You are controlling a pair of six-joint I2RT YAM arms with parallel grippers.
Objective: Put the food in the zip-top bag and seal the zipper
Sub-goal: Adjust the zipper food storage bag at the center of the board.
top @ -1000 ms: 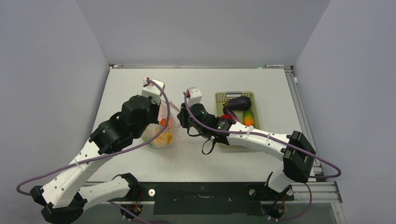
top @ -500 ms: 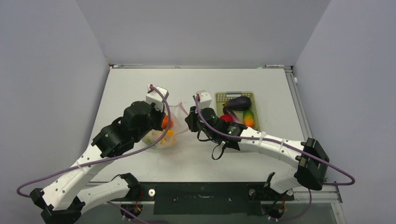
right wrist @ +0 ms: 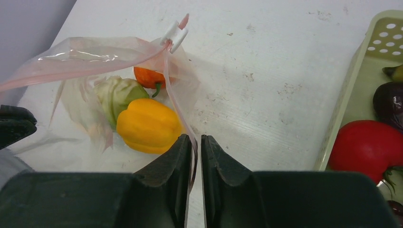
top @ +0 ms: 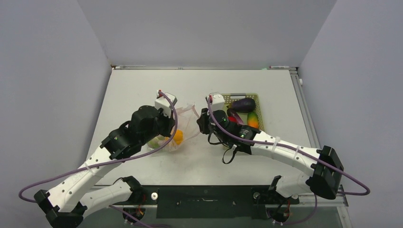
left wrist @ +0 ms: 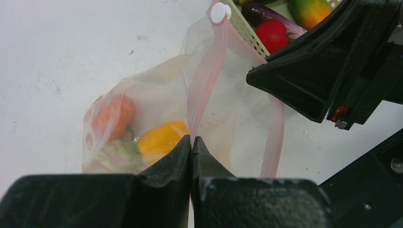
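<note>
- Where the two arms meet over the middle of the white counter, the clear zip-top bag lies crumpled between them, just left of the pale green basket.
- The left gripper is pressed fully together on the zipper. The pink strip runs down from the white slider straight into its fingertips.
- The right gripper stands a thin slit apart, with the other run of the pink strip passing down through that slit, close against one finger. Whether it truly pinches the strip, I cannot tell.
- In the right wrist view the slider sits at the far corner of the bag's mouth, where the two runs of the strip join. The mouth gapes between the two grippers.
- Inside the bag lie the yellow pepper, a pale green fruit touching it, and an orange pepper just behind them. All three rest on the counter through the plastic.
- The basket holds the red tomato near its left wall, the dark purple eggplant at its far end and an orange-and-green fruit beside the tomato.
- From above, the right arm's wrist partly covers the basket's near left corner.
</note>
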